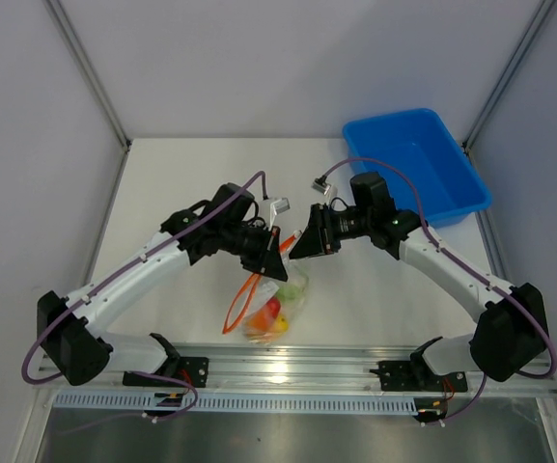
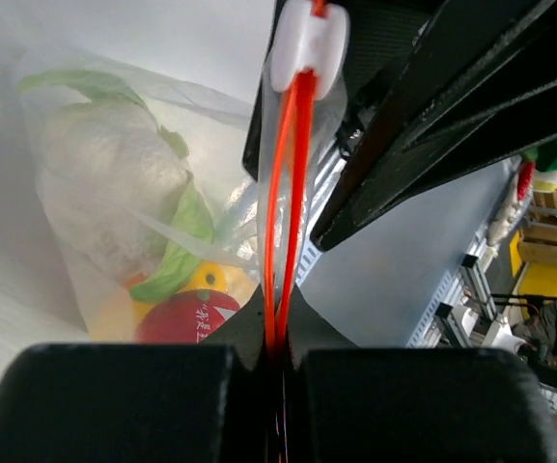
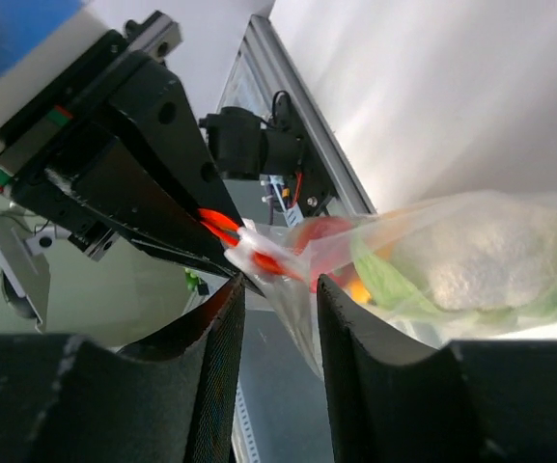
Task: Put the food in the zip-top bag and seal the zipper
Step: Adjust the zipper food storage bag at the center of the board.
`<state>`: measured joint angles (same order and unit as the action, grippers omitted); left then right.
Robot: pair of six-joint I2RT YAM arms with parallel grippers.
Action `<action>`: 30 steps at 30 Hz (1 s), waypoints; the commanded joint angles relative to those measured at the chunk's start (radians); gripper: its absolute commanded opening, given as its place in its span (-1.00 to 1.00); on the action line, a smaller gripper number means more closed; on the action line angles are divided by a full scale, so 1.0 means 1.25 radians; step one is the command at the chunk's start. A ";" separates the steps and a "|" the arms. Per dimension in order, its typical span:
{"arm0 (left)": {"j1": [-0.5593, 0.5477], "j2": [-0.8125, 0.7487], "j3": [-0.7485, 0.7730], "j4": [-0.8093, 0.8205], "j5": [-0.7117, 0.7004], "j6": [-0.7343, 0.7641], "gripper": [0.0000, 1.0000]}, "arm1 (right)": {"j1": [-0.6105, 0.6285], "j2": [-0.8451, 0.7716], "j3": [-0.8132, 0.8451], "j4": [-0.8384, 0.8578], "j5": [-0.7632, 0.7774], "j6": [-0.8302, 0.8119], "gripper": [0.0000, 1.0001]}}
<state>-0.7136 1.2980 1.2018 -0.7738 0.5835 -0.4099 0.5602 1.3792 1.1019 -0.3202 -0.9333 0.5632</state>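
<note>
The clear zip-top bag (image 1: pixel 293 289) hangs between my two grippers above the table, with the food (image 1: pixel 270 314) inside. In the left wrist view the white-and-green cauliflower (image 2: pixel 104 183), the yellow piece (image 2: pixel 216 280) and the red piece (image 2: pixel 186 318) show through the plastic. My left gripper (image 2: pixel 280 323) is shut on the orange-red zipper (image 2: pixel 292 174), below its white slider (image 2: pixel 309 48). My right gripper (image 3: pixel 280 285) is open, its fingers either side of the bag's corner just below the slider (image 3: pixel 259 256). A loop of zipper strip (image 1: pixel 239 304) hangs down to the left.
A blue plastic bin (image 1: pixel 418 164) stands at the back right of the table. The aluminium rail (image 1: pixel 355 371) with the arm bases runs along the near edge, just below the hanging bag. White walls enclose the table on three sides.
</note>
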 commanded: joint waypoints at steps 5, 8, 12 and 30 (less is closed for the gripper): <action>0.001 -0.058 -0.032 0.117 0.136 -0.032 -0.99 | -0.009 -0.050 -0.064 0.214 -0.119 0.035 -0.31; 0.001 -0.066 -0.053 0.134 0.142 -0.040 -0.99 | -0.009 -0.049 -0.081 0.284 -0.144 0.060 -0.57; 0.001 -0.081 -0.074 0.160 0.144 -0.052 -0.99 | -0.009 -0.069 -0.121 0.332 -0.165 0.091 -0.62; 0.001 -0.068 -0.041 0.073 0.013 -0.033 -0.17 | -0.010 -0.091 -0.117 0.255 -0.082 0.105 -1.00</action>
<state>-0.7136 1.2228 1.0851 -0.6510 0.6540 -0.4664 0.5385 1.2839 0.8818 0.0490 -1.0599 0.7300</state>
